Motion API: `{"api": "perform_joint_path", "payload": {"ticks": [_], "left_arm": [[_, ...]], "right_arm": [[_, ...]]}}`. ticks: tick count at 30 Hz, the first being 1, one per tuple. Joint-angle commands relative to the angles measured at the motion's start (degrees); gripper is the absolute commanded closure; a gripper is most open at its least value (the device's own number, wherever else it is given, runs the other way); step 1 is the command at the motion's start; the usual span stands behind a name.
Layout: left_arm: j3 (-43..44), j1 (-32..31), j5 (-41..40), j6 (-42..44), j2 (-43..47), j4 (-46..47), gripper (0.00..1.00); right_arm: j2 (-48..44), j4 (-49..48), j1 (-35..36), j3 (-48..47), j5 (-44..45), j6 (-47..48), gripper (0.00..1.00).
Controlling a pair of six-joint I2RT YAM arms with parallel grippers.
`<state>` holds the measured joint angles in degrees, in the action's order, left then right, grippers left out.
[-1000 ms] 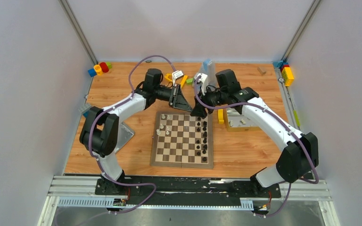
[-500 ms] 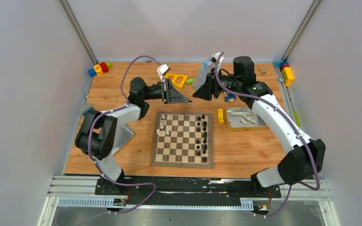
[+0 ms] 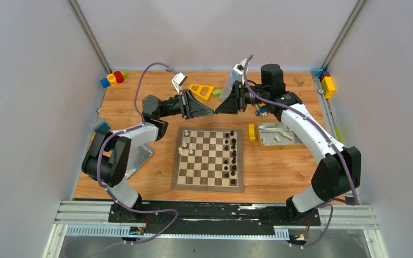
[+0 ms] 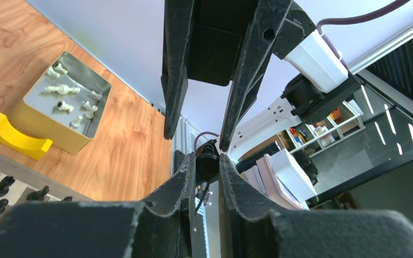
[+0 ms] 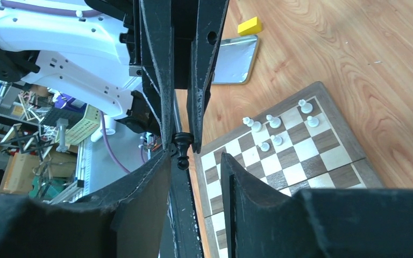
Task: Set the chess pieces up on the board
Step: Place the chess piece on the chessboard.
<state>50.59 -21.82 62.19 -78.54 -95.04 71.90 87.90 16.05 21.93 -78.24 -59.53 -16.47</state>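
Observation:
The board point(image 3: 208, 186) lies in the middle of the table, with black pieces point(image 3: 229, 156) on its right columns and a few white pieces point(image 3: 188, 142) at its far left. My two grippers meet tip to tip above its far edge. My left gripper point(image 3: 211, 113) is shut on a small black piece point(image 4: 208, 161), which also shows in the right wrist view point(image 5: 182, 149). My right gripper point(image 3: 218, 110) is open, and its fingers point(image 5: 223, 177) stand either side of that piece without gripping it.
A yellow-sided tin point(image 3: 277, 141) with cream pieces stands right of the board, a yellow block point(image 3: 251, 132) beside it. A silver lid point(image 3: 141, 153) lies at the left. Coloured blocks point(image 3: 114, 79) sit in the far corners, and a yellow triangle point(image 3: 200, 90) lies behind the grippers.
Both grippers have lifted from the board's far edge and turned to face each other. They now meet tip to tip above the table.

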Motion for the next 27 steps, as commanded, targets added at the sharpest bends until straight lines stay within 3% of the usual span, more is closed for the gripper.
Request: {"api": "perform_joint_path", "payload": {"ticks": [1,10,21,27], "left_arm": [[-0.5,-0.1,-1.6,1.5,2.4,3.7,1.0],[-0.9,-0.1,-2.0,2.6,2.4,3.8,1.0],[-0.9,-0.1,-2.2,2.1,2.3,5.6,1.0],[-0.9,-0.1,-2.3,2.1,1.6,6.0,1.0]], "right_arm": [[-0.4,-5.2,-0.3,0.7,-4.0,-2.9,0.61],[0.8,-7.5,-0.3,1.1,-7.4,-5.3,0.75],[1.5,-8.0,-0.3,1.9,-7.4,-5.4,0.7],[1.5,-8.6,-0.2,2.0,-8.1,-6.1,0.73]]}}
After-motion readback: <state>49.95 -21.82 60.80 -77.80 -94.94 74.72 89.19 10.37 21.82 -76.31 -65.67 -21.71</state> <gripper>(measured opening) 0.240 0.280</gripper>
